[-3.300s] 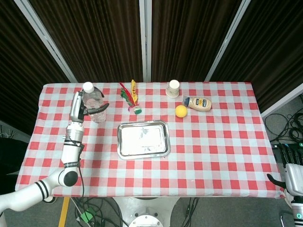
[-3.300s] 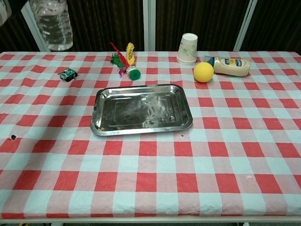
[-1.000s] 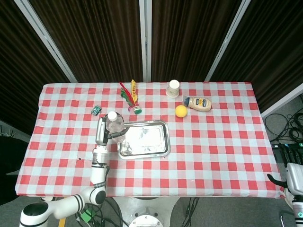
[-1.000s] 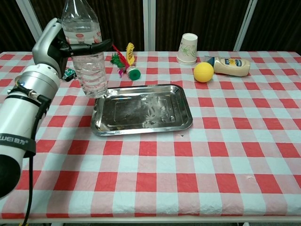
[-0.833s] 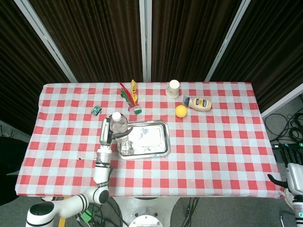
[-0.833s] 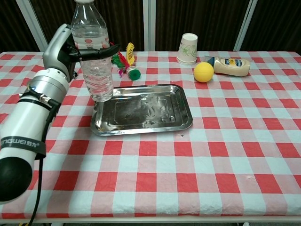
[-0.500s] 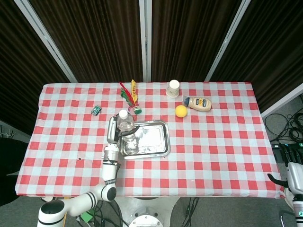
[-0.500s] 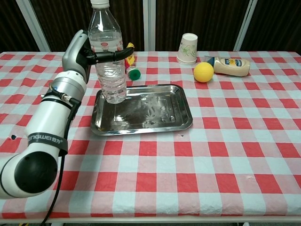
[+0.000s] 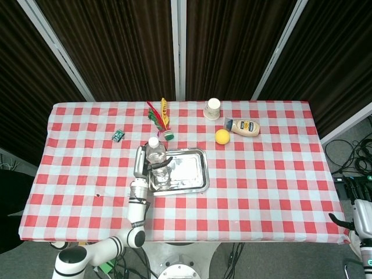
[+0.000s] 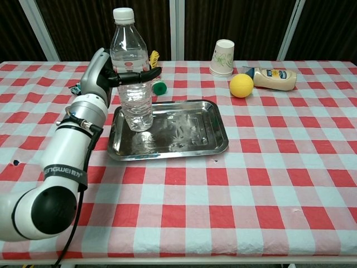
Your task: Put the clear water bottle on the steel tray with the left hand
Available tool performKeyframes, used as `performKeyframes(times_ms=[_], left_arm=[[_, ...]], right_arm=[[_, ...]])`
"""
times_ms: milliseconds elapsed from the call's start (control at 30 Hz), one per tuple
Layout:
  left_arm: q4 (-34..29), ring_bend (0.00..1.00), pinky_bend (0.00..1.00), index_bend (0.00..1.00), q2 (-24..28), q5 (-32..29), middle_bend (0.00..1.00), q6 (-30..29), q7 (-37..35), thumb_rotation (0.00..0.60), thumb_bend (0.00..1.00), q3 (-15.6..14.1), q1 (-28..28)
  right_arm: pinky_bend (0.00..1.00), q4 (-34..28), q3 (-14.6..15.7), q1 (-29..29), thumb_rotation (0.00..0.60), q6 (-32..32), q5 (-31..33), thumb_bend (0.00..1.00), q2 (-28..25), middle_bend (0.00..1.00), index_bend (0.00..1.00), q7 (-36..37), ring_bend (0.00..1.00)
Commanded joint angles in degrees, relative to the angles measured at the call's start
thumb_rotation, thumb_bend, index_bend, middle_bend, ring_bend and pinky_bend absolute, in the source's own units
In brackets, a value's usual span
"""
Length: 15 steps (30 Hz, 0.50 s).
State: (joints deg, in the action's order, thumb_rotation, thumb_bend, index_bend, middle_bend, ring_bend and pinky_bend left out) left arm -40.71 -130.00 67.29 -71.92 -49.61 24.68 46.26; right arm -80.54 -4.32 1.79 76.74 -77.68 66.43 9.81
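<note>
My left hand (image 10: 106,75) (image 9: 141,163) grips the clear water bottle (image 10: 131,78) (image 9: 157,164) around its middle and holds it upright. The bottle's base stands over the left end of the steel tray (image 10: 189,131) (image 9: 189,170); whether it touches the tray floor I cannot tell. The bottle has a white cap and a red-and-white label. My right hand (image 9: 360,221) shows only at the lower right corner of the head view, off the table, and its fingers are too small to read.
Behind the tray lie a feathered shuttlecock (image 9: 161,119), a small green toy car (image 9: 118,135), a paper cup (image 10: 224,57), a yellow ball (image 10: 241,85) and a mayonnaise bottle (image 10: 273,78). A red-and-white checked cloth (image 10: 251,184) covers the table.
The left hand has carried the bottle from the table's far left to over the tray's left end and lowered it a little in the last half second. The right hand has not moved.
</note>
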Motion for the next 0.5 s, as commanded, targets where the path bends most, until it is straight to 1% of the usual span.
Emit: performKeyframes(times_ms=[33,133,267,300,500], left_arm=[[0.05,0.50,0.58,0.60,-0.01,-0.96,0.61,-0.44,-0.27,0.600,0.26,-0.91,0.62],[0.10,0.49,0.57,0.57,-0.01,-1.87,0.59,-0.79,-0.50,0.600,0.25,-1.66,1.12],[0.57,0.46,0.54,0.47,-0.01,-2.49,0.54,-0.90,-0.99,0.600,0.20,-2.99,1.24],[0.62,0.46,0.54,0.46,-0.01,-2.74,0.53,-0.85,-1.08,0.600,0.19,-3.21,1.18],[1.05,0.46,0.54,0.45,-0.01,-3.81,0.53,-1.16,-1.44,0.600,0.19,-4.42,0.84]], right_arm=[[0.00,0.02,0.03,-0.06,0.600,0.09,-0.01,0.10,0.03,0.05,0.00,-0.02,0.00],[0.00,0.06,0.03,-0.10,0.600,0.20,-0.05,0.10,0.08,0.05,0.00,-0.03,0.00],[0.00,0.18,0.05,-0.20,0.600,0.39,-0.12,0.10,0.13,0.05,0.00,0.14,0.00],[0.00,0.21,0.05,-0.22,0.600,0.43,-0.13,0.10,0.13,0.05,0.00,0.19,0.00],[0.00,0.25,0.08,-0.24,0.600,0.36,-0.10,0.10,0.16,0.05,0.00,0.21,0.00]])
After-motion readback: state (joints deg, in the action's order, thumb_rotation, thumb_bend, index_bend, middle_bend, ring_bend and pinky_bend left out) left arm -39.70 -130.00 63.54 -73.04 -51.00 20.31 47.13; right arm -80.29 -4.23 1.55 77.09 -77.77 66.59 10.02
